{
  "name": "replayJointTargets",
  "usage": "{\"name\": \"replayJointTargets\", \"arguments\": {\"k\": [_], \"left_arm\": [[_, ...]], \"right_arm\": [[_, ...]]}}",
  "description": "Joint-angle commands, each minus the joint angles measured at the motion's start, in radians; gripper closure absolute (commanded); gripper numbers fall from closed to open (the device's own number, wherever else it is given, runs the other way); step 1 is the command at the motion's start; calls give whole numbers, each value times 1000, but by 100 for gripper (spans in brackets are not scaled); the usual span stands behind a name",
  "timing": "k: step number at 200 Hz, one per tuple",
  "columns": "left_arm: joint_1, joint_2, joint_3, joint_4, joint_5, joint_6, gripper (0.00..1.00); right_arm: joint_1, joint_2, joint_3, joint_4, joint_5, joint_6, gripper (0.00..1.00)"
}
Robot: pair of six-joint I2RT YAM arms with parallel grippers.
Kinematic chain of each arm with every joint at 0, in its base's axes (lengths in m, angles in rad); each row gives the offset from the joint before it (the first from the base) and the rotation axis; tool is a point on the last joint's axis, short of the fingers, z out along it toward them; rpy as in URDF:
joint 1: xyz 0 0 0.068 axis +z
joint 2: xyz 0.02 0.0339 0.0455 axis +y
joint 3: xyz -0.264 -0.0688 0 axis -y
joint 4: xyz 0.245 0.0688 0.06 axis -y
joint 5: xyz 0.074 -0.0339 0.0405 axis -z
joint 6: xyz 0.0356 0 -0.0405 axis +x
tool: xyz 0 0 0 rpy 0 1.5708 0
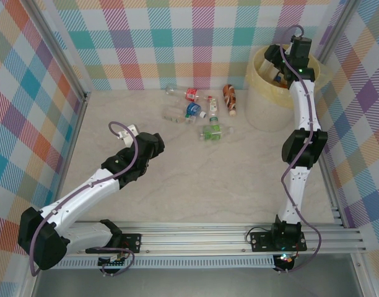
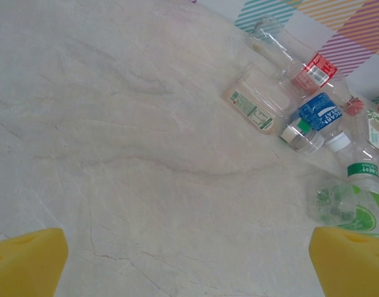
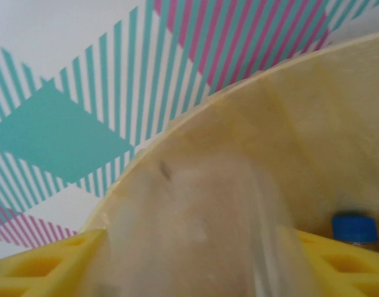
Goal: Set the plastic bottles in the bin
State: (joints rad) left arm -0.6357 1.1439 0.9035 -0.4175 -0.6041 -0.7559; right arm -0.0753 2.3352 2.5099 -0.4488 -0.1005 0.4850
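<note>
Yellow-fingered right tool [image 3: 196, 269] releases a clear bottle [image 3: 196, 210] over the bin [image 3: 313, 124] rim.

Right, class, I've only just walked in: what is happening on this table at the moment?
The right gripper is releasing a clear bottle over the bin, where a blue-capped bottle already lies. The left gripper hangs open above the table, facing several bottles not yet collected.
</note>
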Motion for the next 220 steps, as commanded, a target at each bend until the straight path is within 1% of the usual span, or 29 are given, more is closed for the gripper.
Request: {"name": "replayJointTargets", "arguments": {"k": [1, 21, 73, 86, 103, 133, 173, 197, 220], "left_arm": [[11, 15, -6, -18, -9, -15, 0], [10, 29, 0, -19, 0, -18, 0], [11, 53, 7, -14, 17, -23, 0], [11, 60, 9, -14, 21, -23, 0], [12, 70, 16, -15, 33, -21, 0], [13, 85, 20, 0, 58, -19, 0], [14, 108, 21, 25, 79, -23, 0], [16, 125, 28, 42, 102, -30, 0], [17, 133, 29, 44, 110, -56, 0]], "right_arm": [[-5, -28, 36, 3, -49, 5, 23], [-5, -53, 23, 9, -39, -12, 21], [-4, -134, -39, 31, -46, -32, 17], [-5, -162, -66, 30, -54, -40, 15], [-4, -221, -135, 41, -65, -47, 13], [-5, -373, -344, 120, -129, -90, 10], [-3, -584, -602, 185, -318, -221, 6], [9, -691, -766, 255, -474, -331, 5], [37, -761, -921, 298, -653, -426, 2]]}}
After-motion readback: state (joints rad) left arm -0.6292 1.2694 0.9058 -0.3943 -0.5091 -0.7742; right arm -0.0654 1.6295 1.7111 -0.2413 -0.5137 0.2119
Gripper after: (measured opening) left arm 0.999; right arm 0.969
